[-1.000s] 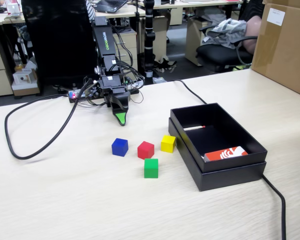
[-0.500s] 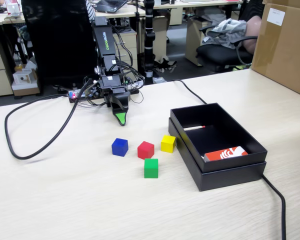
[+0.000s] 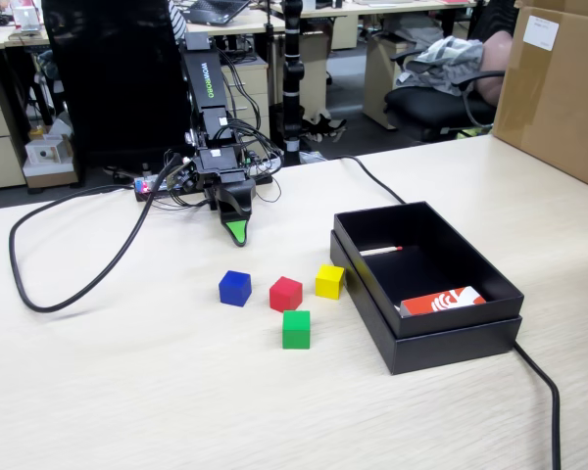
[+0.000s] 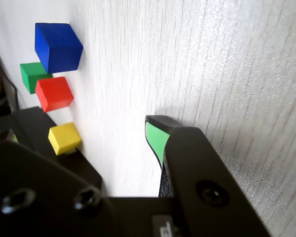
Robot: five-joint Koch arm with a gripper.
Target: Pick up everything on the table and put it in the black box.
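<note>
Four small cubes sit on the beige table [image 3: 127,392]: blue [image 3: 234,288], red [image 3: 285,293], yellow [image 3: 329,281] and green [image 3: 296,329], the green one nearest the camera. The black box [image 3: 470,333] stands just right of the yellow cube. My gripper [image 3: 235,228] hangs low over the table behind the cubes, a short way beyond the blue one. In the wrist view the gripper [image 4: 84,127] is open with nothing between its green-padded fingers [image 4: 155,136]; the blue cube [image 4: 57,46], green cube [image 4: 32,76], red cube [image 4: 54,93], yellow cube [image 4: 64,138] and the black box [image 4: 32,121] lie at the left.
An orange-and-white packet [image 3: 443,300] lies inside the box. A thick black cable [image 3: 69,284] loops over the table's left part, and another [image 3: 544,392] runs off past the box. A big brown carton [image 3: 554,88] stands at the back right.
</note>
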